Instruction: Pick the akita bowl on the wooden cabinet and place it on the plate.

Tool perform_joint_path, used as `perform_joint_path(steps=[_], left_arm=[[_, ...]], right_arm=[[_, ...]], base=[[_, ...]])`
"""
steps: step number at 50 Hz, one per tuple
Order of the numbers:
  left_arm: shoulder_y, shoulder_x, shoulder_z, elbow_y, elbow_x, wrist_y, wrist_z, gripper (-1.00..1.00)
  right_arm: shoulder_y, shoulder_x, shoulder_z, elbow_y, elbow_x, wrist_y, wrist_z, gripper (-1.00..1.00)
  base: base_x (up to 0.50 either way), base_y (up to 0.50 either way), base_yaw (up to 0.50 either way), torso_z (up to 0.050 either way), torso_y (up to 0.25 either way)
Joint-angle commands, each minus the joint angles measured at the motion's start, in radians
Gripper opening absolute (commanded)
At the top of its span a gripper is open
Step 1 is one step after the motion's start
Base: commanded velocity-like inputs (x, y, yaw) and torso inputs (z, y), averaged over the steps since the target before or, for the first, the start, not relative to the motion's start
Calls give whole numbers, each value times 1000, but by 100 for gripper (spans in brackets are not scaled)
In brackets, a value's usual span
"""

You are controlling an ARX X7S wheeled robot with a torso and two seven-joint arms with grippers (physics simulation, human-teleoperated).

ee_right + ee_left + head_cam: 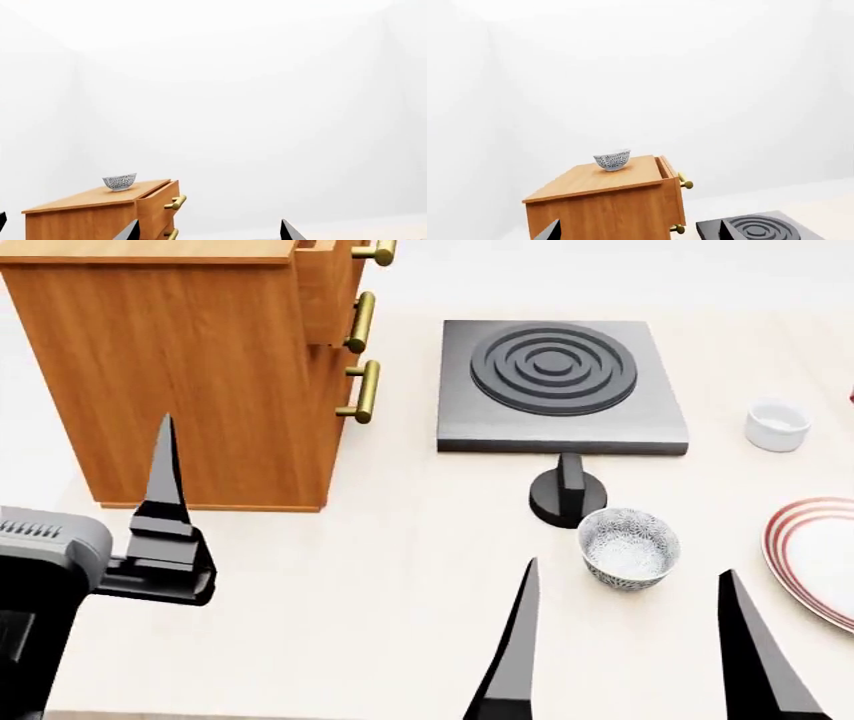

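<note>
While both grippers hang empty with jaws spread wide, the akita bowl [612, 160] sits upright on top of the wooden cabinet [607, 207], near its back edge; the plate [817, 558] lies well apart from that cabinet, beyond a look-alike bowl [629, 547].
</note>
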Motion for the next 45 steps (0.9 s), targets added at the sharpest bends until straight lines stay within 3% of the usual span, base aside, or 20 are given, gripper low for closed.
perform_joint_path(steps=[1,9,19,37,45], left_arm=[[-203,4,1,74,-35,-206,17,100],[-339,15,-42,164,-77,-378,27,100],[-397,35,-41,248,-103,-481,12,100],[-411,27,-55,272,-170,-502,-21,100],[-424,4,-51,275,-259,-500,-90,100]], right_arm=[[2,25,-17,-2,2,-22,19,100],[-8,41,-27,-2,2,-63,16,100],[-9,56,-40,1,5,-86,24,100],[6,80,-63,3,13,-78,51,100],[12,91,-73,-1,14,-77,65,100]], base=[[0,0,0,0,0],[86,0,0,0,0],[412,0,0,0,0],[440,0,0,0,0],[328,0,0,0,0]])
